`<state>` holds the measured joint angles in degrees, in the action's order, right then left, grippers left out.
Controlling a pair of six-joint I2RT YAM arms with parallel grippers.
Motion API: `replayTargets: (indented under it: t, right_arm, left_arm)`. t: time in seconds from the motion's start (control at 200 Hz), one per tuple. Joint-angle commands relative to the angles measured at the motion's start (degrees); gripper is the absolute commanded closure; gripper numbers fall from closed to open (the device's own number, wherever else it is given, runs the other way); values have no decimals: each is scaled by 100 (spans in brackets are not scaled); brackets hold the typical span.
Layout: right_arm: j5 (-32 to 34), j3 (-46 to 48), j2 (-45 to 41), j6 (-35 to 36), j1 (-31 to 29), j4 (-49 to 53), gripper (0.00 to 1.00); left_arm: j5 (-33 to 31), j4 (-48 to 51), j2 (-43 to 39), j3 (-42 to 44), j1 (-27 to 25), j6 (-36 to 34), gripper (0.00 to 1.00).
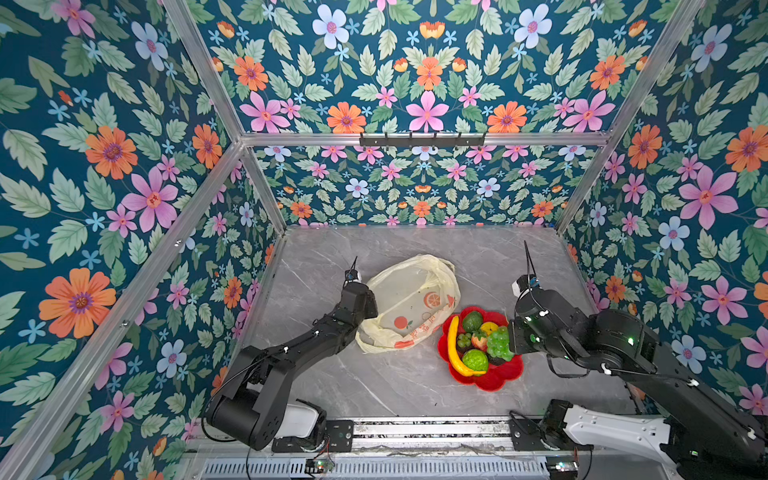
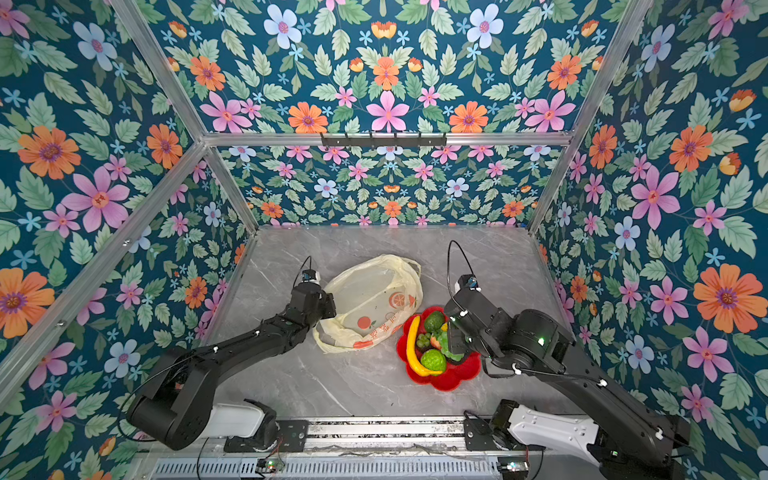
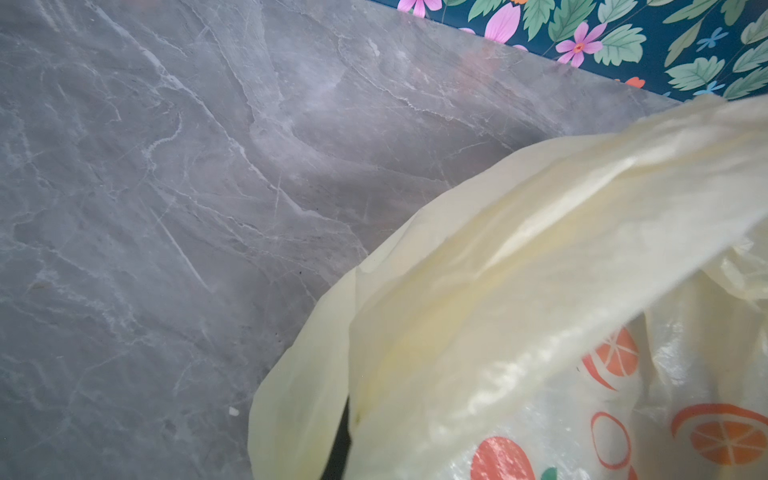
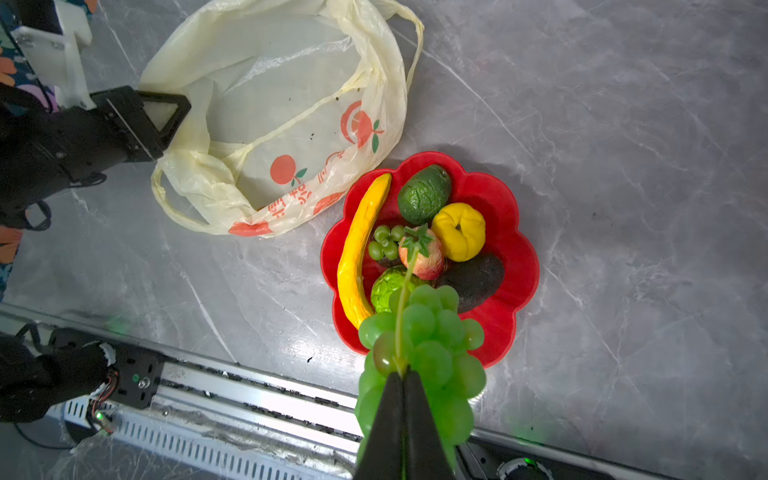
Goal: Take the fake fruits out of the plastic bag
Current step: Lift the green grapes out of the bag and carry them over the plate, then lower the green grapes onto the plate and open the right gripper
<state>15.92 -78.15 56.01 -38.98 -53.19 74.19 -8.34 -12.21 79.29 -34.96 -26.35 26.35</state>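
Grey marble-veined stone makes the surface [image 1: 374,386]. It is boxed in by walls [image 1: 104,174] of teal paper printed with pink, orange and pale blue flowers. Aluminium bars [image 1: 415,139] frame the walls, and a metal rail [image 1: 415,432] runs along the 6 o'clock edge.

The plastic bag [image 1: 409,299] lies crumpled near the middle of the surface with its mouth open. A red flower-shaped plate [image 1: 494,380] sits just beside it at its 4 o'clock.

The left arm [image 1: 316,336] reaches in from 7 o'clock, stretched low, with its wrist at the bag's 9 o'clock side. The left tool [image 4: 166,120] is pinched narrow on the bag's rim.

The right arm [image 1: 582,332] comes in from 4 o'clock, folded, with its wrist over the plate's 3 o'clock edge. The right tool [image 4: 401,382] is clamped tight on the stem of a large green grape bunch [image 4: 424,345], which hangs over the plate. Whether the bunch touches the pile I cannot tell.

The other fake fruits [image 1: 478,340] rest on the plate: a banana [image 4: 361,245], an avocado [image 4: 424,193], a yellow citrus [image 4: 459,230], a strawberry [image 4: 426,259], small grapes [image 4: 384,243] and a bumpy lime-green fruit [image 4: 386,289].
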Motion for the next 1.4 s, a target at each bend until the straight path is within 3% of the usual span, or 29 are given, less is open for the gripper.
replayTargets:
  t: [0.0, 0.35, 0.635, 0.865, 1.16, 1.395]
  right_arm:
    - [-343, 92, -158, -127, -1, 72, 100]
    - [-686, 625, -373, -323, -3, 230, 100]
    - [-403, 1224, -197, -862, 26, -83, 100]
    - [-326, 1687, -325, -960, 786, -103, 100]
    - [-81, 2157, -203, -1033, 1293, -434, 100]
    - [-266, 2548, 48, -526, 2064, -1342, 100]
  left_arm:
    - [-116, 17, 37, -54, -1, -104, 100]
    - [-159, 8, 132, -83, 5, -112, 100]
    - [-168, 8, 162, -89, 4, -121, 100]
    - [-125, 0, 163, -90, 0, -112, 100]
    - [-157, 17, 131, -85, -1, -121, 100]
    - [-122, 17, 131, -89, 0, -121, 100]
